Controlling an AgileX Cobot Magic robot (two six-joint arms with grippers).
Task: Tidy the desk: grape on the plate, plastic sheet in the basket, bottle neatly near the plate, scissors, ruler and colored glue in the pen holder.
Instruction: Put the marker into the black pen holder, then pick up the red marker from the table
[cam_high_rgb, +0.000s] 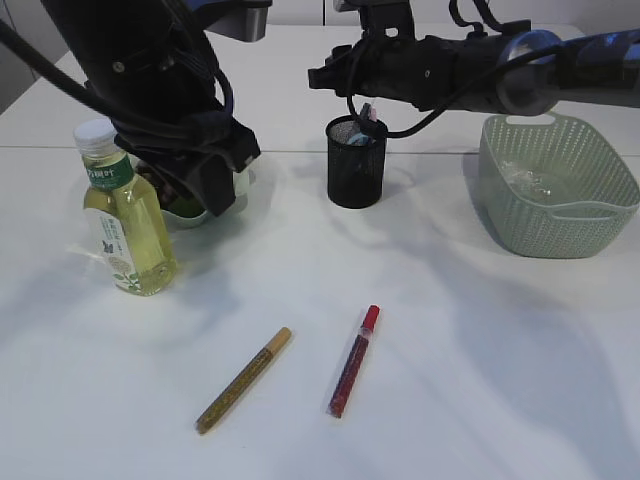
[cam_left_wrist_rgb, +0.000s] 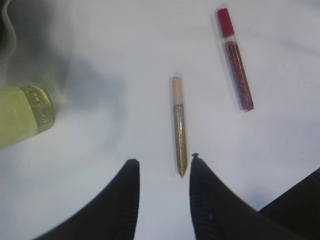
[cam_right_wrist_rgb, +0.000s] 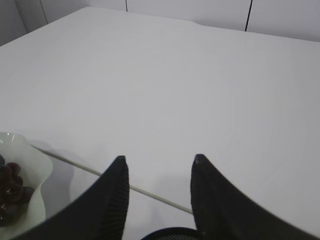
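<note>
Two colored glue pens lie on the white table: a gold one (cam_high_rgb: 245, 380) (cam_left_wrist_rgb: 178, 125) and a red one (cam_high_rgb: 355, 360) (cam_left_wrist_rgb: 235, 57). My left gripper (cam_left_wrist_rgb: 162, 162) hangs open and empty above the gold pen's tip. The bottle (cam_high_rgb: 125, 220) (cam_left_wrist_rgb: 22, 112) of yellow liquid stands upright at the left. Behind my left arm is the pale plate (cam_high_rgb: 245, 190) (cam_right_wrist_rgb: 37, 175), with dark grapes (cam_right_wrist_rgb: 10, 187) on it. My right gripper (cam_right_wrist_rgb: 159, 159) (cam_high_rgb: 368, 112) is open and empty just above the black mesh pen holder (cam_high_rgb: 355, 165) (cam_right_wrist_rgb: 170, 234). Scissors and ruler are not clearly visible.
A green basket (cam_high_rgb: 555, 215) stands at the right with a clear plastic sheet (cam_high_rgb: 530, 180) inside. Something pale blue (cam_high_rgb: 365, 135) pokes up in the pen holder. My right arm (cam_high_rgb: 470, 75) stretches across the back from the right.
</note>
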